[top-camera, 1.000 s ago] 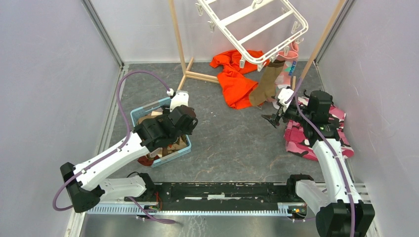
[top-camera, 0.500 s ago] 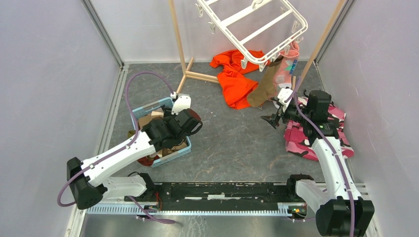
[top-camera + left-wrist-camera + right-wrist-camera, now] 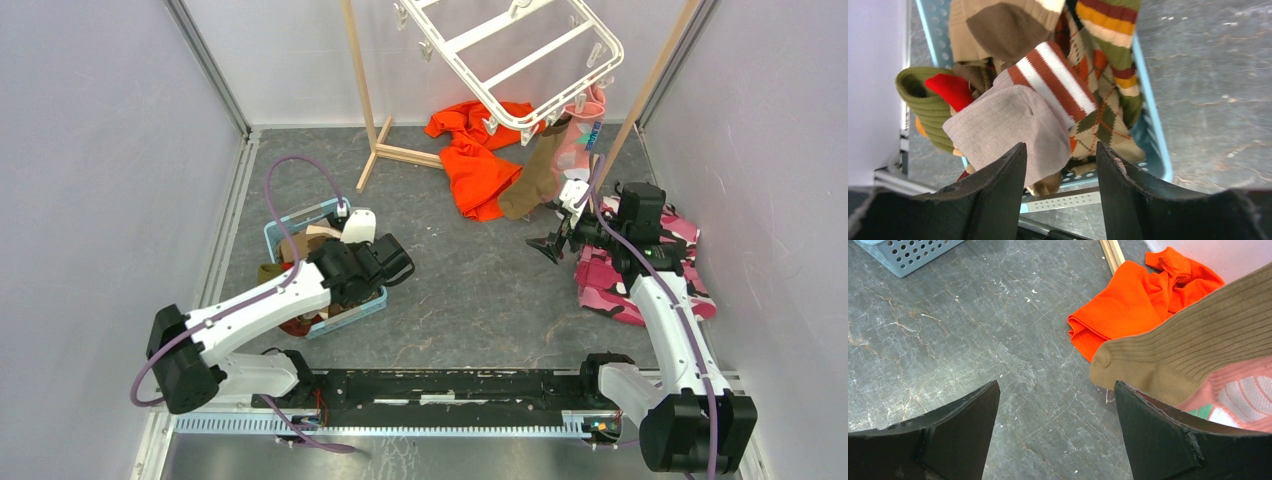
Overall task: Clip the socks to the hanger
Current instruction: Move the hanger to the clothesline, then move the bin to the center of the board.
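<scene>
The white hanger (image 3: pixel 510 50) hangs tilted at the top. A brown sock (image 3: pixel 530 180) and a pink sock (image 3: pixel 580 140) dangle from clips on its near right corner. Several more socks fill the blue basket (image 3: pixel 275 232): a grey sock (image 3: pixel 1008 125), a red-and-white striped sock (image 3: pixel 1058 80) and an argyle sock (image 3: pixel 1103 115). My left gripper (image 3: pixel 1060 150) hovers open over the basket's near edge, with the grey sock's end just beyond its fingertips. My right gripper (image 3: pixel 1057 385) stands wide open over bare floor, the brown sock's toe (image 3: pixel 1128 365) beside its right finger.
An orange garment (image 3: pixel 480 160) lies on the floor under the hanger. A pink camouflage cloth (image 3: pixel 610 280) lies beneath my right arm. The wooden stand (image 3: pixel 365 90) rises at the back, its foot by the orange garment. Walls close in on three sides.
My left arm has swung its wrist toward the basket's near right side, and its jaws have narrowed a little. The right arm has barely moved.
</scene>
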`<state>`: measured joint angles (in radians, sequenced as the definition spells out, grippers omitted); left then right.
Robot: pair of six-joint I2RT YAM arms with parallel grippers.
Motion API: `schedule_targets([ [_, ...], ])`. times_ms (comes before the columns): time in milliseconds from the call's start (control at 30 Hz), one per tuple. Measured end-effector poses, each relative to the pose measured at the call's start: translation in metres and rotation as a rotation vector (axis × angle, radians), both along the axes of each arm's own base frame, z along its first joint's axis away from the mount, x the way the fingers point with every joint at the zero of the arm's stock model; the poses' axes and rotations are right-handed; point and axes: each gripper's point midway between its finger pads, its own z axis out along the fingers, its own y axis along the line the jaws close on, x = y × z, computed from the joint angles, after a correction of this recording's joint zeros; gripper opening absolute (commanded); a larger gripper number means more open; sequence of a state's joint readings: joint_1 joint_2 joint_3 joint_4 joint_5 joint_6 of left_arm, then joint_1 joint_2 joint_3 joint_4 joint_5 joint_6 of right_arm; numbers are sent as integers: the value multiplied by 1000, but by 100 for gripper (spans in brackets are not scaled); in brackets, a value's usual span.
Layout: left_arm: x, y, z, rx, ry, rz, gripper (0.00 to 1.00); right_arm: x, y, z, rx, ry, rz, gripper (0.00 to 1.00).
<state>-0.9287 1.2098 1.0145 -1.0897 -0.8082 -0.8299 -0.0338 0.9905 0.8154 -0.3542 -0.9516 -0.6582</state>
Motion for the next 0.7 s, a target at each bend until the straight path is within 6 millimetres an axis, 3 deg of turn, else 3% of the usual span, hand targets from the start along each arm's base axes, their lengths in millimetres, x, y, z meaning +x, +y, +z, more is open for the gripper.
schedule_targets([
  [100,-2,10,-14,83,33,50,55,-1,1,-2,1,8,6,91],
  [267,-5,28,-35,207,76,119,21,-3,2,-2,3,10,15,90],
  [367,-4,32,-35,222,73,135,12,-3,2,-2,1,10,16,90],
  [500,-1,30,-26,180,41,134,2,-3,2,-2,0,10,17,90],
  [700,8,19,22,-18,-104,99,2,-3,1,-2,-2,7,18,90],
])
